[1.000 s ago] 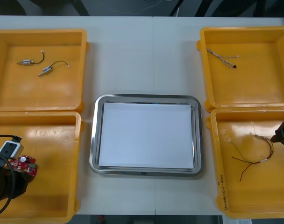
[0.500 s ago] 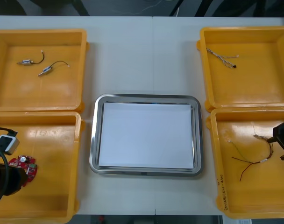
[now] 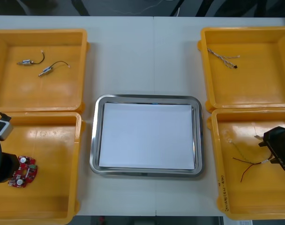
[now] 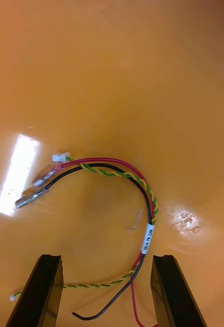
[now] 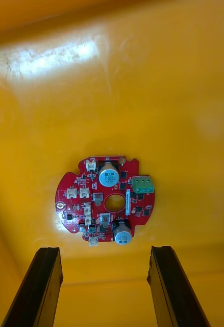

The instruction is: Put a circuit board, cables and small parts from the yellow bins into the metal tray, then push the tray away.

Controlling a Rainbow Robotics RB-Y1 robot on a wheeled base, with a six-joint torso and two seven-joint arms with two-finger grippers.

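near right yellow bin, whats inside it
One cable bundle of red, black and twisted yellow-green wires lies on the floor of the near right yellow bin. The right gripper, open, hovers above it. The floor beneath that arm is covered in the front view.

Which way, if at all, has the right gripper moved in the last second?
Yes. The right gripper has moved down toward the near right bin's floor, open over the red and yellow cable.
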